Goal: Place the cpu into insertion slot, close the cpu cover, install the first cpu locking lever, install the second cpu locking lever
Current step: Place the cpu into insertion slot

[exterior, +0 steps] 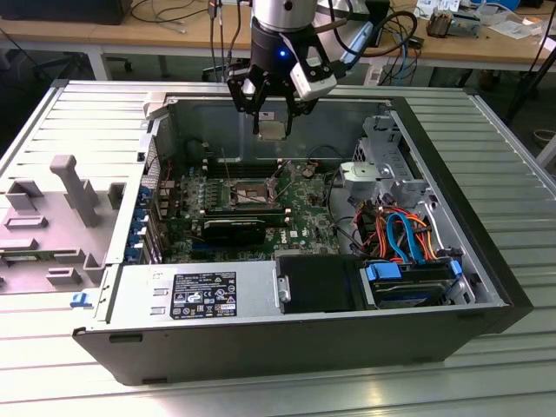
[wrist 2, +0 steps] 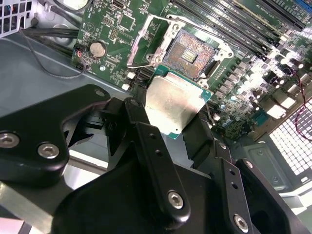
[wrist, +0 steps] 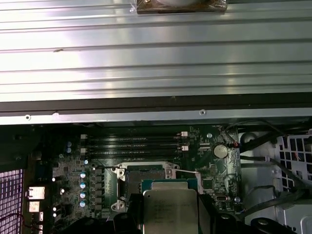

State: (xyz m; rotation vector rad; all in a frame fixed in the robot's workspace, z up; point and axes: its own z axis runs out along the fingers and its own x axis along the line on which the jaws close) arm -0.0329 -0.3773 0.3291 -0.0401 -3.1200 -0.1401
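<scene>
Above the green motherboard (exterior: pixel 306 198), the cpu (wrist 2: pixel 175 105) gripped between the fingers (wrist 2: pixel 146 139), clear of the insertion slot (wrist 2: pixel 187 56).

The cpu (wrist 2: pixel 178 102) has a dull, faintly brushed silver-grey metal top, edged in green. The gripper (wrist 2: pixel 168 122) has matt black jaws with shiny metal screws. The insertion slot (wrist 2: pixel 189 56) has a bright bare-metal rim, set in a glossy green board (wrist 2: pixel 112 34). The tabletop (exterior: pixel 512 174) is ribbed, satin-sheened metal.
</scene>
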